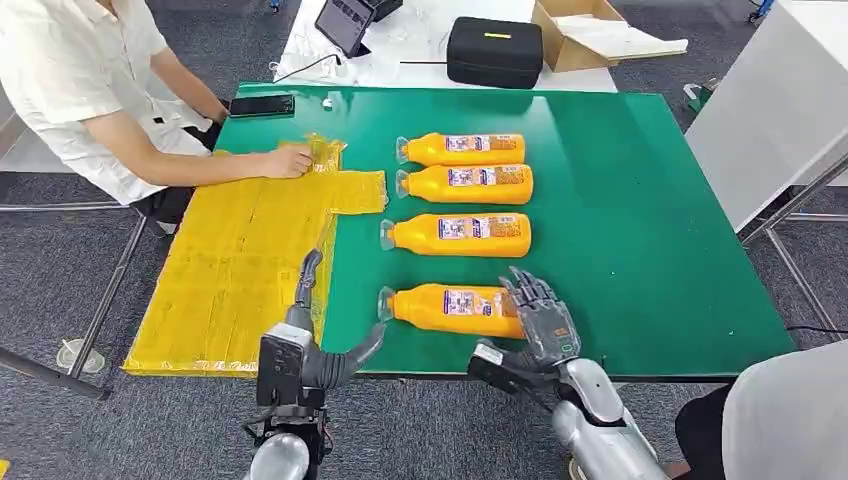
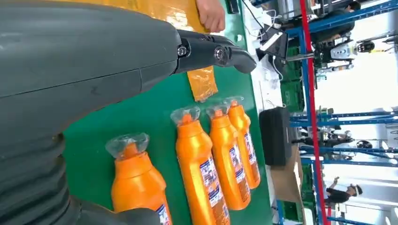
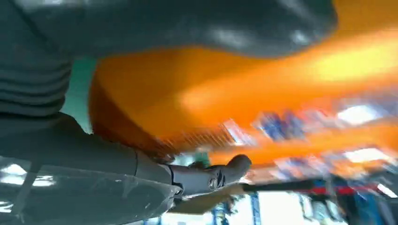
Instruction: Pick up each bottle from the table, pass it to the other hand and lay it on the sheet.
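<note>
Four orange bottles lie side by side on the green table (image 1: 640, 250), caps toward the yellow sheet (image 1: 230, 270). My right hand (image 1: 535, 320) is at the base end of the nearest bottle (image 1: 450, 310), fingers spread over it. In the right wrist view that bottle (image 3: 234, 93) is blurred between the thumb and a finger (image 3: 206, 178); no firm grip shows. My left hand (image 1: 315, 345) hovers at the table's near edge beside the sheet, fingers apart and holding nothing. The left wrist view shows the left hand (image 2: 94, 70) and the nearest bottle (image 2: 136, 187) in the row.
A person (image 1: 90, 90) sits at the far left with a hand (image 1: 288, 160) on the sheet's far corner. A phone (image 1: 262, 104) lies at the table's back edge. Behind are a black case (image 1: 494, 50) and a cardboard box (image 1: 590, 30). Another person (image 1: 790, 420) stands at the lower right.
</note>
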Controlling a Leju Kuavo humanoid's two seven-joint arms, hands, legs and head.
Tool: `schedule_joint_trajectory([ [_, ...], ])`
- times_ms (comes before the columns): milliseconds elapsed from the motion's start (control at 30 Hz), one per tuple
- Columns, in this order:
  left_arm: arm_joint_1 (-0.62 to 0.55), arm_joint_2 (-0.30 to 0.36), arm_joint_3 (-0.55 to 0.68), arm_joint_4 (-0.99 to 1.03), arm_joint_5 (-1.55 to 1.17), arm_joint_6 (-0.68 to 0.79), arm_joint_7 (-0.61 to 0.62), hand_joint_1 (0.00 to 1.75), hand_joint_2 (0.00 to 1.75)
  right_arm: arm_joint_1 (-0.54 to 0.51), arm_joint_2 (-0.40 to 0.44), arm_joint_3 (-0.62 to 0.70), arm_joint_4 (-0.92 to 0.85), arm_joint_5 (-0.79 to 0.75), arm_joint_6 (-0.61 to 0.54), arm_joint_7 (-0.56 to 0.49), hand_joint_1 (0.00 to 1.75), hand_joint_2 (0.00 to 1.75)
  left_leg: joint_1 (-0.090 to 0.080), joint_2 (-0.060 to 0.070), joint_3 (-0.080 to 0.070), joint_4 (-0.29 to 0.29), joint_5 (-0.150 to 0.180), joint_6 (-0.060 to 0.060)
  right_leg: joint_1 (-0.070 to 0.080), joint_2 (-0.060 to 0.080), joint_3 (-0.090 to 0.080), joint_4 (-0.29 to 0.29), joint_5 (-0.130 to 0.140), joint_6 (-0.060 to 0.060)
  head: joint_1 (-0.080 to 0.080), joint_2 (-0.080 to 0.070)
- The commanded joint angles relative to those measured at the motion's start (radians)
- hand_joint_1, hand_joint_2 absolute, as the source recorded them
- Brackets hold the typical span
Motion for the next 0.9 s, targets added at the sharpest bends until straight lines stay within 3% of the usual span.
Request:
schedule_joint_trajectory([
  [33,0.006,0.034,-0.011,-0.015,-0.023,-0.002,0.025,0.00,1.75,-0.019,-0.032,0.060,0.050,0.137,-0.019,0.135,0.00,1.75,-0.001,0.002,0.006,-0.001,-0.002,0.001,0.000,0.000,0.006,-0.001,-0.002,-0.002,0.000,0.000],
  [600,0.002,0.031,-0.016,0.001,-0.013,-0.017,0.023,0.00,1.75,-0.051,-0.017,0.052,0.089,0.106,0.000,0.075,0.00,1.75,0.000,0.001,0.006,-0.001,-0.001,0.001,0.000,-0.001,0.006,-0.001,-0.001,-0.001,0.000,0.000],
  [633,0.001,0.031,-0.016,0.005,-0.010,-0.017,0.022,0.00,1.75,-0.056,-0.015,0.047,0.104,0.090,0.004,0.065,0.35,1.75,-0.001,0.001,0.007,-0.001,-0.001,0.001,0.000,-0.001,0.007,-0.001,-0.002,-0.002,0.000,0.000],
  [667,0.001,0.032,-0.017,0.005,-0.010,-0.017,0.022,0.00,1.75,-0.059,-0.015,0.046,0.111,0.086,0.010,0.063,1.59,1.75,0.000,0.001,0.005,-0.001,-0.001,0.001,0.000,0.000,0.005,-0.001,-0.001,-0.001,0.000,0.000],
  [700,0.001,0.032,-0.016,0.006,-0.008,-0.017,0.021,0.00,1.75,-0.064,-0.018,0.046,0.125,0.082,0.010,0.061,1.75,1.75,-0.001,0.001,0.008,-0.001,-0.001,0.001,0.000,0.000,0.007,-0.001,-0.002,-0.002,0.000,0.000],
  [833,0.000,0.034,-0.017,0.007,-0.002,-0.019,0.018,0.00,1.75,-0.076,-0.012,0.029,0.171,0.052,0.012,0.047,1.57,1.75,-0.001,0.001,0.008,-0.002,-0.001,0.001,0.000,0.000,0.008,-0.001,-0.001,-0.002,0.000,0.000],
  [900,-0.001,0.033,-0.018,0.008,0.002,-0.019,0.016,0.00,1.75,-0.079,-0.009,0.016,0.186,0.023,0.020,0.028,1.57,1.75,0.000,0.001,0.008,-0.001,-0.001,0.001,0.000,0.000,0.008,-0.001,-0.001,-0.002,0.000,0.000],
])
